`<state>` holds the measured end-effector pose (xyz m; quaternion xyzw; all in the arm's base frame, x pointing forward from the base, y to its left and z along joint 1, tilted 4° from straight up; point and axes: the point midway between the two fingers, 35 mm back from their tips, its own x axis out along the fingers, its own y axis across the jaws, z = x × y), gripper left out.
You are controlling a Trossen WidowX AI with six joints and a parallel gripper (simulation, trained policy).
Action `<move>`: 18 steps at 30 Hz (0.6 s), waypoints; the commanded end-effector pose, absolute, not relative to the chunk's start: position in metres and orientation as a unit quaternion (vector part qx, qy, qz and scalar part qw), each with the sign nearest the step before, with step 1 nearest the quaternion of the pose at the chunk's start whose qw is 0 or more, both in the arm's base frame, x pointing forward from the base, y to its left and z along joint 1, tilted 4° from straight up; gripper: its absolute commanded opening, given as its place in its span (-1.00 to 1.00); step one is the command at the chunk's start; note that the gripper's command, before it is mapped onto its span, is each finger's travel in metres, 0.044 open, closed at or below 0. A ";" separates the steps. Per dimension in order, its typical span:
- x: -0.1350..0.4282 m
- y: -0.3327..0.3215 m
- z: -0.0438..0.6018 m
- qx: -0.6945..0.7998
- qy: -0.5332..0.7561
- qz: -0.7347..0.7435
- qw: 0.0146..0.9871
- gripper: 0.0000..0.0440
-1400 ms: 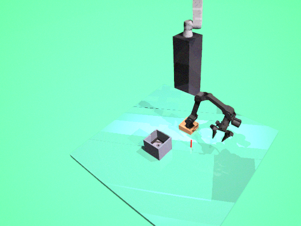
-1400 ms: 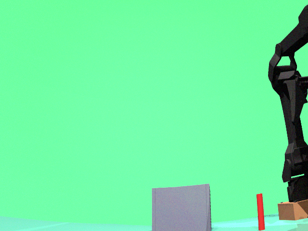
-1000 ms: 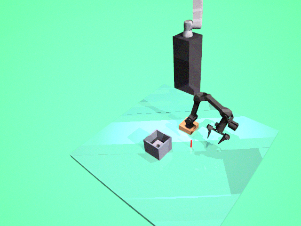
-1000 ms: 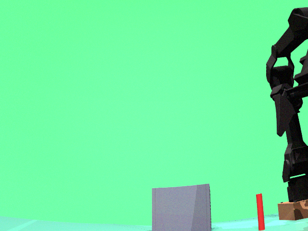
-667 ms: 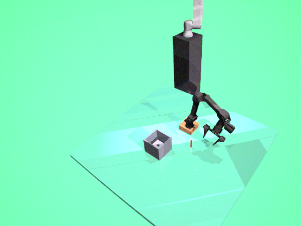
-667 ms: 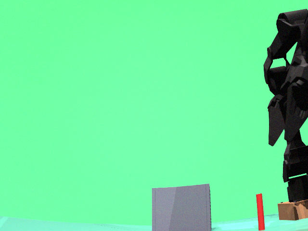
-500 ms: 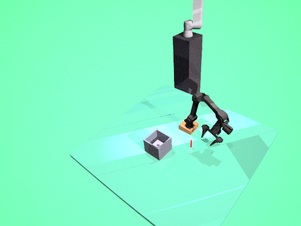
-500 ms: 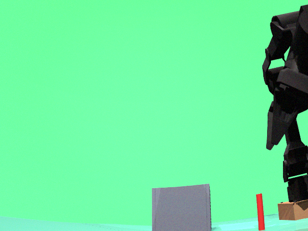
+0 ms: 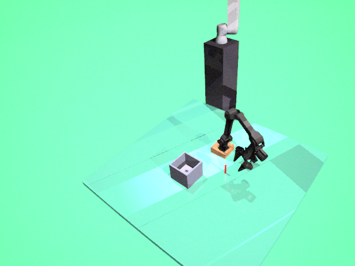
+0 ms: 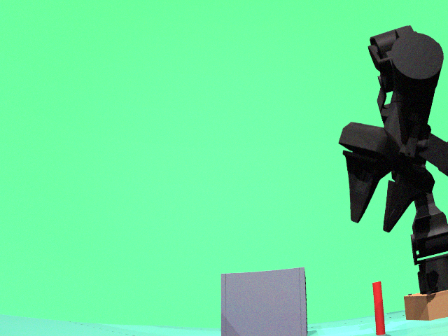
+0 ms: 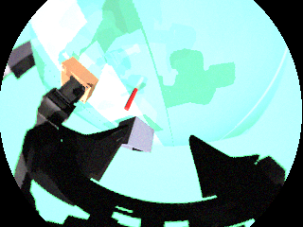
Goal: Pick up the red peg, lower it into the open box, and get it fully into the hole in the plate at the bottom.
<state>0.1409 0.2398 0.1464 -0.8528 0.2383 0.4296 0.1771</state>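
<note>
The red peg (image 9: 225, 168) (image 10: 378, 308) (image 11: 131, 99) stands upright on the table, between the box and the arm's base. My gripper (image 9: 237, 165) (image 10: 372, 226) (image 11: 159, 133) is open and empty. It hangs tilted, well above the peg's top in the exterior view. The grey open box (image 9: 194, 175) (image 10: 264, 304) (image 11: 141, 135) stands on the table to the left of the peg in the top view. Inside it a pale plate (image 9: 183, 167) with a small dark hole (image 9: 186, 170) shows; nothing stands in the hole. In the wrist view the left finger partly covers the box.
The arm's orange-brown base block (image 9: 217, 152) (image 10: 416, 307) (image 11: 80, 70) stands behind the peg in the top view. A tall dark pedestal (image 9: 213, 74) with a pale second arm (image 9: 221, 31) stands at the back of the table (image 9: 200, 223).
</note>
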 end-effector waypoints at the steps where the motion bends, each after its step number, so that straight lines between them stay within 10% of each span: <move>1: 0.144 0.232 0.145 -0.838 0.272 0.422 0.215 1.00; 18: 0.159 0.201 0.143 -0.722 0.426 0.341 0.425 1.00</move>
